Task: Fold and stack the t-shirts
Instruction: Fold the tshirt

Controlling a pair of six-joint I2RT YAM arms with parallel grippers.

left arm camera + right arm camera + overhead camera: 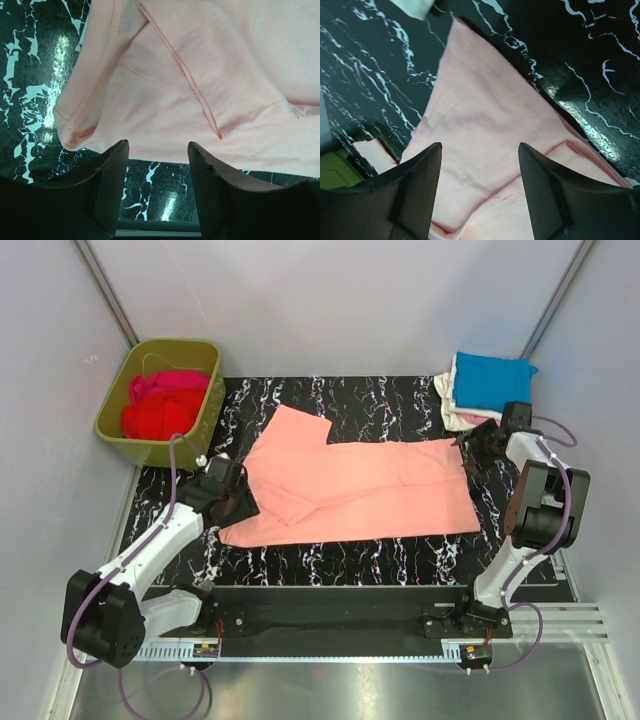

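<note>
The salmon-pink t-shirt (370, 490) lies flat on the black marbled mat (400, 560), its long axis running left to right across the table, with one arm posted at each end. The left gripper (157, 150) sits at the left end, jaws parted and empty, the hemmed edge just ahead of its tips. The right gripper (480, 150) hovers over the right end, likewise parted and gripping nothing. Neither arm is clearly nearer; each has its own end. The garment appears partly folded: a doubled layer on the left, one sleeve projecting toward the far side, few creases. The stack of folded t-shirts (485, 385), blue on top, stands just beyond the right end.
</note>
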